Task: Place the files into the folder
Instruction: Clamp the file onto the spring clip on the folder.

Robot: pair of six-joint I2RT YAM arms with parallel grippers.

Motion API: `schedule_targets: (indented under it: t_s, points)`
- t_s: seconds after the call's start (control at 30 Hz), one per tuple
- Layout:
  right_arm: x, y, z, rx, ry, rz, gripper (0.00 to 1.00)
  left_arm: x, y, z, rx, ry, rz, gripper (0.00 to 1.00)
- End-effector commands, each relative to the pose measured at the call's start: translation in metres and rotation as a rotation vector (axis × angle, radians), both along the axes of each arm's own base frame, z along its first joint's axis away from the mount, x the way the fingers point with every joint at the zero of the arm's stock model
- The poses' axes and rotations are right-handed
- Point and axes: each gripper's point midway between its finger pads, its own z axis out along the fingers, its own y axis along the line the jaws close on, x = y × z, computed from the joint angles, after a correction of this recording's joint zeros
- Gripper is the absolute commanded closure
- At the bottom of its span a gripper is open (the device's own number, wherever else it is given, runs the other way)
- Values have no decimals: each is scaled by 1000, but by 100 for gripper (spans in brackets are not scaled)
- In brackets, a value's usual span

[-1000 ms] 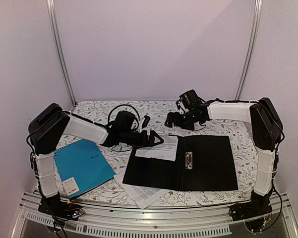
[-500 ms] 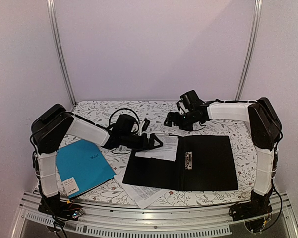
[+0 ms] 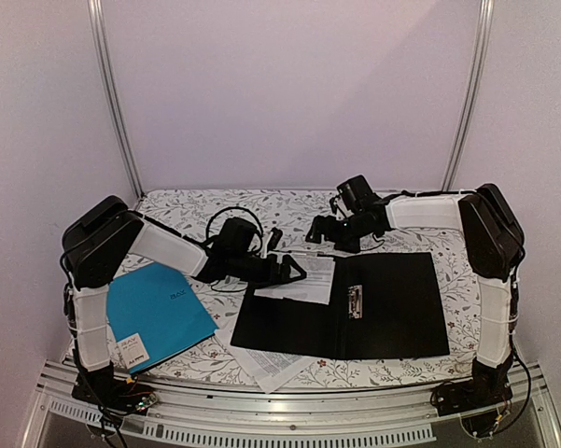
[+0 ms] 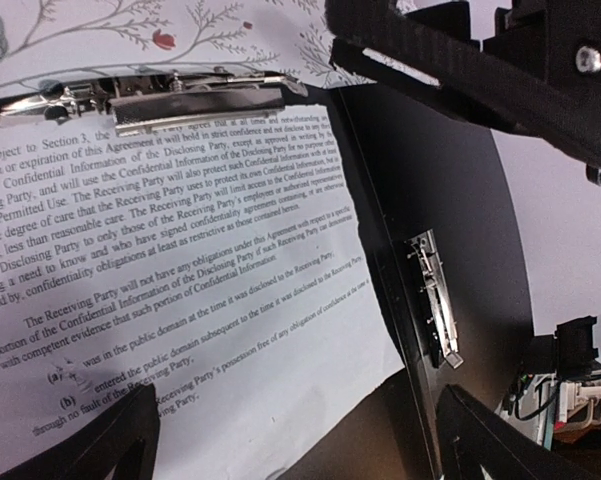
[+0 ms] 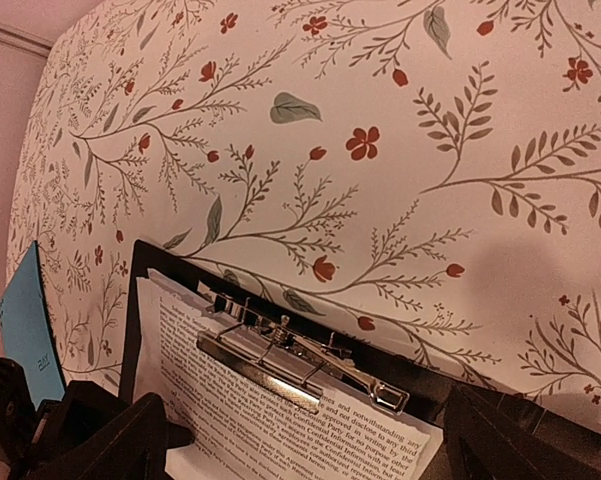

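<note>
Both tools were spread wide and held nothing: the left tool (image 3: 287, 269) hung over the far left corner of the black folder (image 3: 392, 308), and the right tool (image 3: 319, 230) was just beyond its far edge. The folder lay open and flat at the middle of the tabletop (image 3: 187, 210).

A clipped set of printed sheets (image 3: 303, 280) rested askew on the folder's left flap. More loose sheets (image 3: 273, 362) stuck out from under its near edge, so part of the files was judged to be outside the folder.

Several risks were judged likely. The two tools were close together and could be knocked against each other if both were moved inward. The loose sheets were pinned under the folder, so the folder could be dragged or the paper torn if they were pulled. A thin sheet lying flat could be creased or missed by a pinch from above. The askew set could be crumpled if the cover were shut over it.

By count:
- two tools
- one black folder
- one teal-blue folder (image 3: 159, 313) at the left
- one looped black cable on the left arm
- two silver clips: a paper clip (image 4: 180, 95) on the set and a spine clip (image 3: 355, 301) in the folder
- one clipped set of sheets
- at least one loose sheet; the exact number could not be told
</note>
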Motion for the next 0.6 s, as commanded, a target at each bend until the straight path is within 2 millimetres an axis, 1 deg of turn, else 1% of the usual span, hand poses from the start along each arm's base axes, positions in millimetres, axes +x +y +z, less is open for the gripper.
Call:
schedule_targets:
  t_s: [0.0, 0.43, 0.57]
  points:
    - [5, 1, -7, 17, 17, -16, 4, -9, 5, -22, 38, 46, 2, 4]
    - [5, 7, -29, 57, 82, -16, 5, -11, 8, -26, 51, 53, 8, 5]
    - [5, 12, -28, 79, 86, -6, 5, -11, 8, -25, 51, 51, 8, 5]
